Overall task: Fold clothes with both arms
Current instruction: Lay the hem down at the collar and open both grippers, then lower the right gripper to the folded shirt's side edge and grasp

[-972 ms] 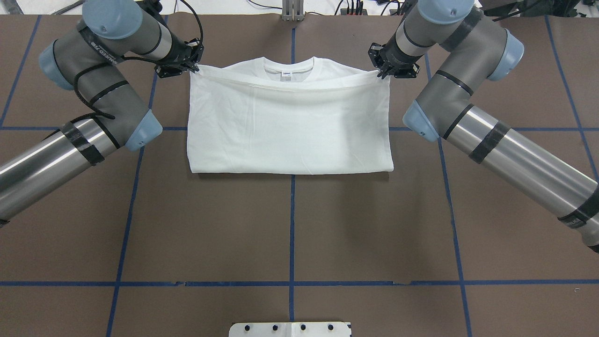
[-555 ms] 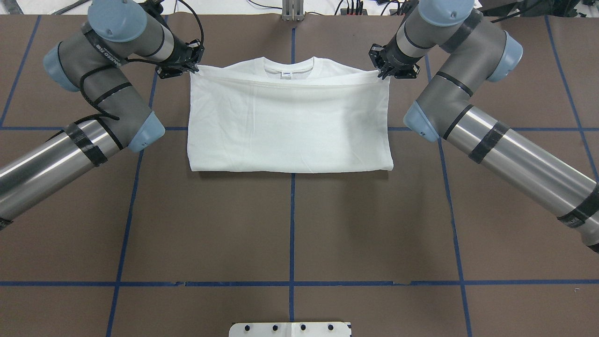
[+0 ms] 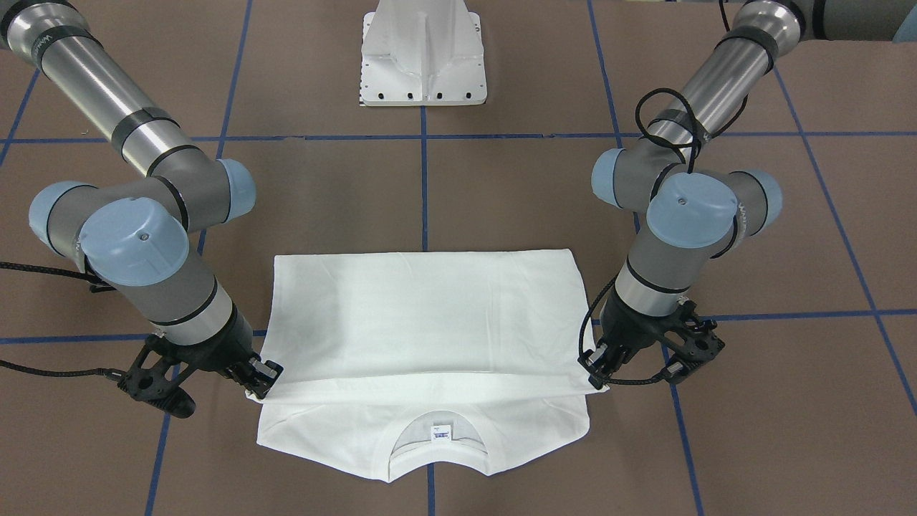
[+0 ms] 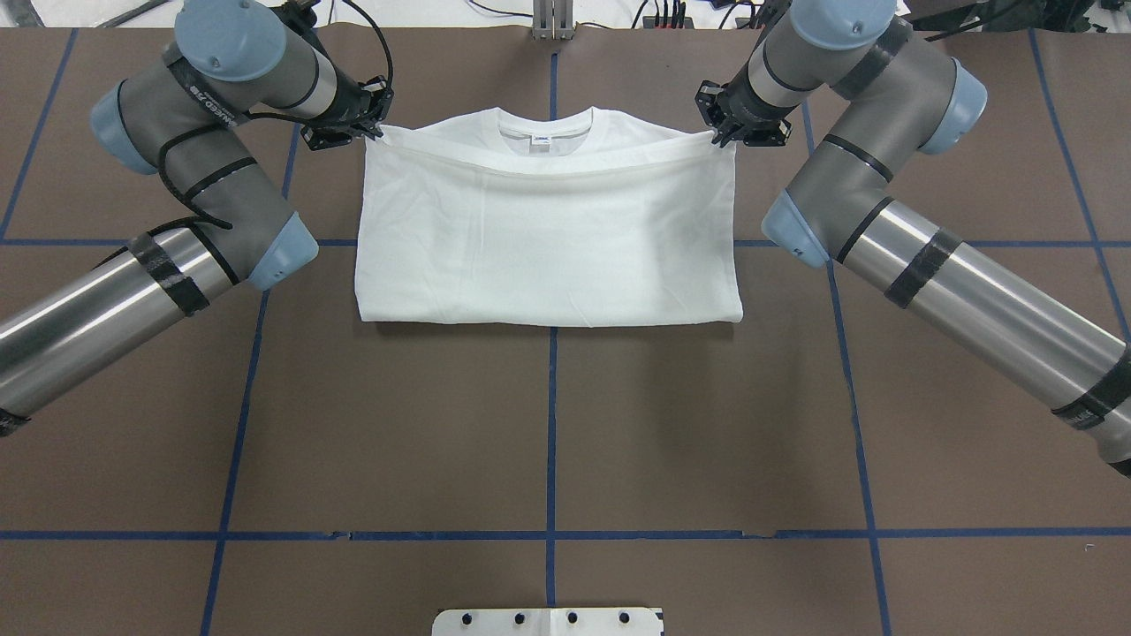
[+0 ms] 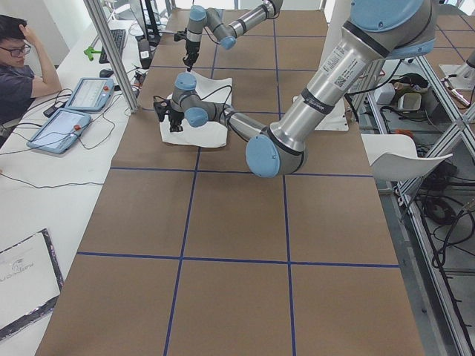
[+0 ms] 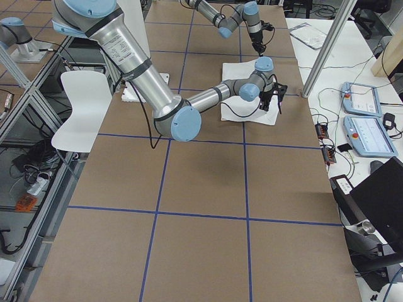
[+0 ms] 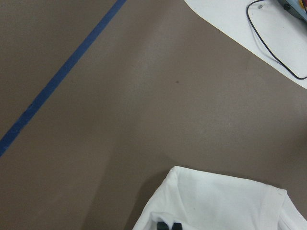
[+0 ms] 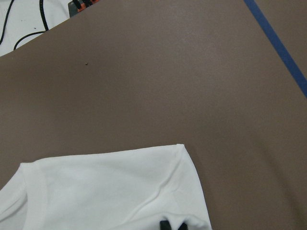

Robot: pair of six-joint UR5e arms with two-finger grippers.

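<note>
The white T-shirt (image 4: pixel 548 238) lies folded in half on the brown table, its lower half laid back over the chest. The ribbed collar (image 4: pixel 543 132) and neck tag (image 3: pixel 440 432) show past the raised hem. My left gripper (image 4: pixel 371 134) is shut on the hem's left corner and holds it just above the shoulder. My right gripper (image 4: pixel 726 137) is shut on the hem's right corner. In the front-facing view the left gripper (image 3: pixel 600 380) is on the right and the right gripper (image 3: pixel 256 387) on the left. Both wrist views show black fingertips (image 7: pixel 168 225) (image 8: pixel 172 224) pinching white cloth. Small printed text shows on the neck tag.
The white pedestal base (image 4: pixel 548 621) sits at the near table edge. Blue tape lines (image 4: pixel 551 424) grid the brown surface. In the exterior left view a person (image 5: pixel 22 59) sits at a side desk with tablets (image 5: pixel 67 122). Cables (image 7: pixel 273 43) lie beyond the table's far edge.
My left arm has shifted slightly inward, carrying the hem's left corner a little toward the shirt's middle. The right arm and its corner have hardly moved.
</note>
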